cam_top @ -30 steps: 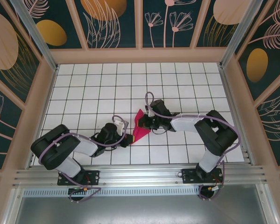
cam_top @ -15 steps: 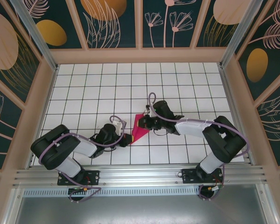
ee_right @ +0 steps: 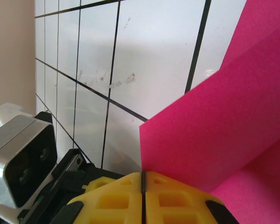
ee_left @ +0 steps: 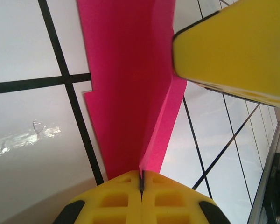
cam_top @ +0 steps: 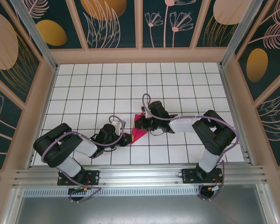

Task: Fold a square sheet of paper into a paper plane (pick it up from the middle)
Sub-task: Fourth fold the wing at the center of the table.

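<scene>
Left pincer [ee_left: 141,179] is clamped shut on the 7 o'clock end of the pink paper [cam_top: 140,133]; right pincer's tips are at its left edge. Near mid-bench [cam_top: 93,93], the paper is already a narrow, layered wedge. Early folds look done, while wing folds and sharper creasing seem left.

Top external: fixed high, behind arm bases, looking steeply down on whole grid table [cam_top: 84,88]; far view, both arms in frame.
Left wrist: close-up along left gripper [ee_left: 141,177] pads, facing past fingertips over pink paper [ee_left: 130,93]; yellow finger [ee_left: 233,46] ahead-right, likely other arm's.
Right wrist: equally close, looking beyond right gripper [ee_right: 143,178] fingertips; grey camera housing [ee_right: 18,158] left of them.
All three share pink paper and tiles around it.
</scene>
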